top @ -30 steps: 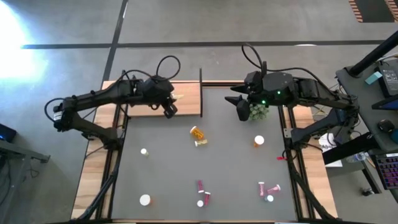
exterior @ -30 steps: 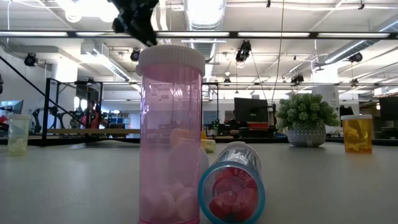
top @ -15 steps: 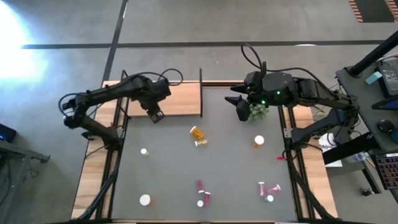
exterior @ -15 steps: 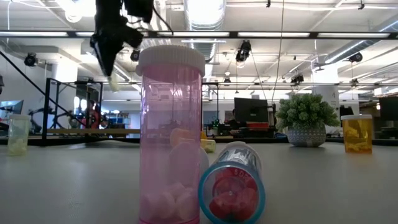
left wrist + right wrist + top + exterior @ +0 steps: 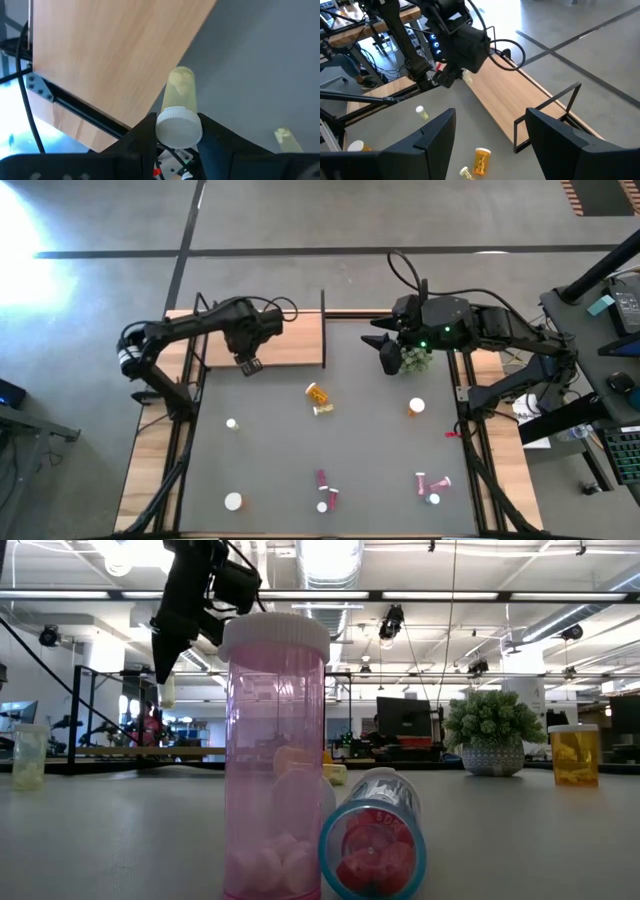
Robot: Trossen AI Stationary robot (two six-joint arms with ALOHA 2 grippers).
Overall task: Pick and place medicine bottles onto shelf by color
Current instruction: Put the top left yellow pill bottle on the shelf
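My left gripper [image 5: 248, 363] hangs over the near edge of the light-wood shelf [image 5: 285, 340] and is shut on a yellowish medicine bottle [image 5: 180, 92] with a white cap. The low view shows that bottle [image 5: 167, 691] well above the table. The shelf's black post [image 5: 323, 328] stands at its right end. My right gripper [image 5: 388, 356] waits open and high at the far right, with nothing between its fingers. Other medicine bottles stand or lie on the grey mat: an orange one on its side [image 5: 318, 394], an upright orange one [image 5: 416, 407], pink ones [image 5: 323, 478]. My left gripper pinches the bottle's cap end [image 5: 179, 128] between its two fingers, one on each side. The fingers come from above, pointing steeply down. The bottle hangs below them, cap up and body down, lifted clear of shelf and mat.
A small green plant [image 5: 415, 358] sits under my right arm at the far right. More bottles stand at the mat's left [image 5: 232, 424], near left [image 5: 233, 501] and near right [image 5: 432, 498]. In the low view a tall pink bottle [image 5: 275, 755] and a lying one [image 5: 373, 845] fill the foreground.
My left gripper has gone down and toward the table's left along the shelf's near edge, tipping from a slant to point steeply down. The yellowish bottle has stayed in its shut fingers and now hangs cap up.
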